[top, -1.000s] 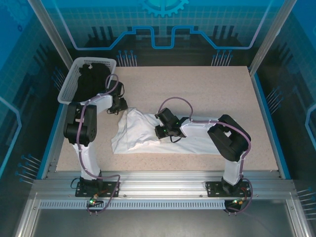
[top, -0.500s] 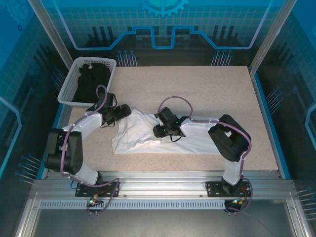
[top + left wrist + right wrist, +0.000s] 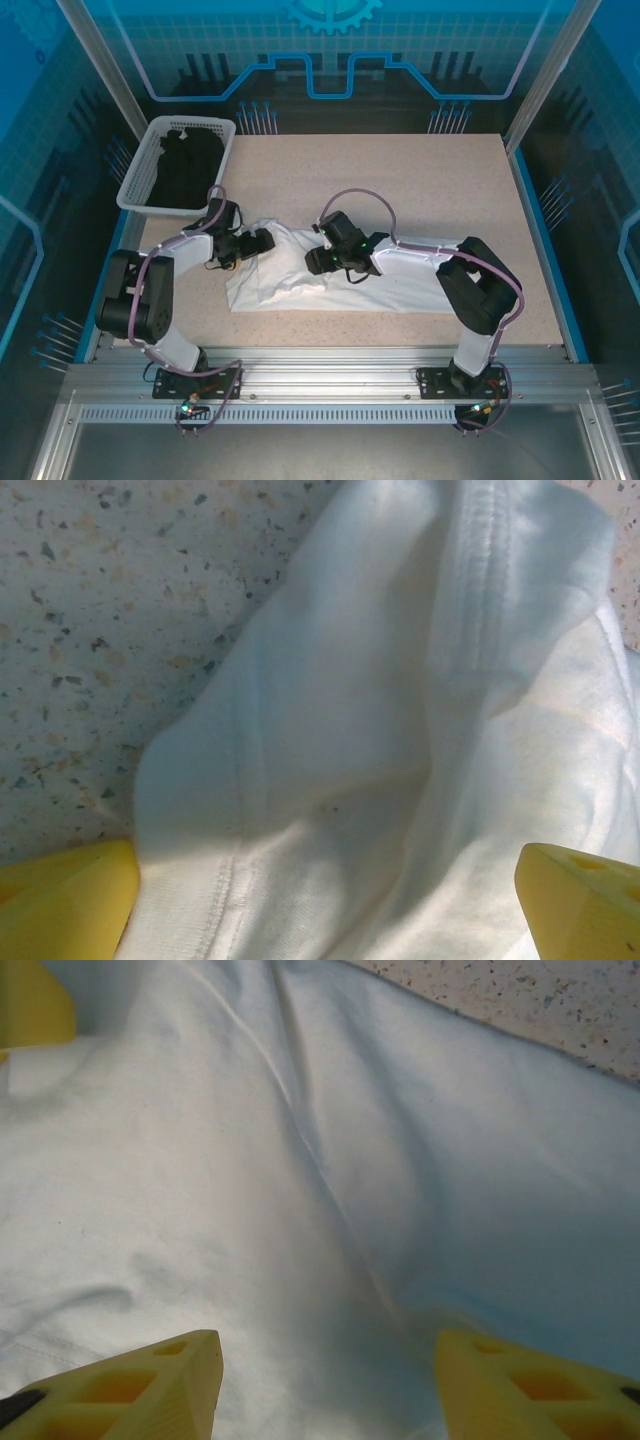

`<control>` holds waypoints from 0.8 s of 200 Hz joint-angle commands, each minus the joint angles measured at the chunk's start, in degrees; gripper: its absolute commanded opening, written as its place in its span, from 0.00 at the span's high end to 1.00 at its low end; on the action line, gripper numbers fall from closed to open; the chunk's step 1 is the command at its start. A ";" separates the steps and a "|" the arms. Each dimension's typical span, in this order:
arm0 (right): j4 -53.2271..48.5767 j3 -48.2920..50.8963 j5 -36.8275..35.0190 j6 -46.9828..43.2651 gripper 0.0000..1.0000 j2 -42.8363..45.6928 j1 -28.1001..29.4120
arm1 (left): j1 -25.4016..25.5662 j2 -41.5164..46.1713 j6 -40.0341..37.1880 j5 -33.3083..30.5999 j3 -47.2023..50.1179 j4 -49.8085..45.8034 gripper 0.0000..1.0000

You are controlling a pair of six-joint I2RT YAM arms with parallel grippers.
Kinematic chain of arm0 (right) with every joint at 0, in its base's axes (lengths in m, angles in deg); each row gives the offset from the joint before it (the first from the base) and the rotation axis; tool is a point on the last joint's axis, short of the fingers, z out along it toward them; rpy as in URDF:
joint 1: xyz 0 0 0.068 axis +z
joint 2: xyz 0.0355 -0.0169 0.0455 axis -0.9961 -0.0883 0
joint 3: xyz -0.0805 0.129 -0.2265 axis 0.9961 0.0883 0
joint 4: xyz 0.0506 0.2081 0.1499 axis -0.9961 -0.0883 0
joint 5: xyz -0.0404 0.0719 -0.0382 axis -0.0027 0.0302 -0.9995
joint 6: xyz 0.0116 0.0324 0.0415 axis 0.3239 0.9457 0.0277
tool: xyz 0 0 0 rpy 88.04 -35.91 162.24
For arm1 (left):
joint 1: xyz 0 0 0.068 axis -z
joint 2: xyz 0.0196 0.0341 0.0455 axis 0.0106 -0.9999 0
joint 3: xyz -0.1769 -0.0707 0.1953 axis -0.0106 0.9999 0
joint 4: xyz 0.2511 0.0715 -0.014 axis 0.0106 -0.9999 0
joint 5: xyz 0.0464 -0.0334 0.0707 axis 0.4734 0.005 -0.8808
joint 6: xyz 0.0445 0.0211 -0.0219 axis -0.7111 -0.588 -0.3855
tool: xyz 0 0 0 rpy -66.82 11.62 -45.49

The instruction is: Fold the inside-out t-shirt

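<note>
Flattening seems to be the step in hand, for the inside-out t-shirt (image 3: 280, 278) lies as a long, mostly flat band, rumpled mainly at its left part, on the near half of the worktop (image 3: 420, 180), from left of the middle toward the right arm, with no clean fold yet made. The left fingers (image 3: 65, 900) stand wide apart low over the shirt's far-left end, a stitched seam and a fold of white cloth between them, nothing clamped. The right fingers (image 3: 140, 1385) are also apart, close above a long crease near the shirt's middle, and hold nothing. A basket (image 3: 140, 178) with a black garment (image 3: 185, 165) sits at the far-left corner, well apart from the work. The next move, as I judge it, calls for each pair to go down and pinch an edge or seam, then draw outward to spread the shirt flat. Pinching several layers at once would keep the bunching.
</note>
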 commanded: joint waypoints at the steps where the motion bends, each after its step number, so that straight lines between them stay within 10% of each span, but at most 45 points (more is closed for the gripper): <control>1: -0.46 -0.04 -0.65 -0.41 0.41 1.37 -0.22 | 2.79 -2.18 -1.98 4.56 1.08 -1.33 0.06; 77: -0.71 1.00 -2.25 -0.23 0.42 2.64 -0.60 | 8.43 0.96 -0.01 8.08 6.15 3.30 0.37; 160: -3.17 0.24 -4.04 -0.21 0.43 3.45 -0.74 | 8.07 0.09 -0.50 4.73 6.45 7.93 1.00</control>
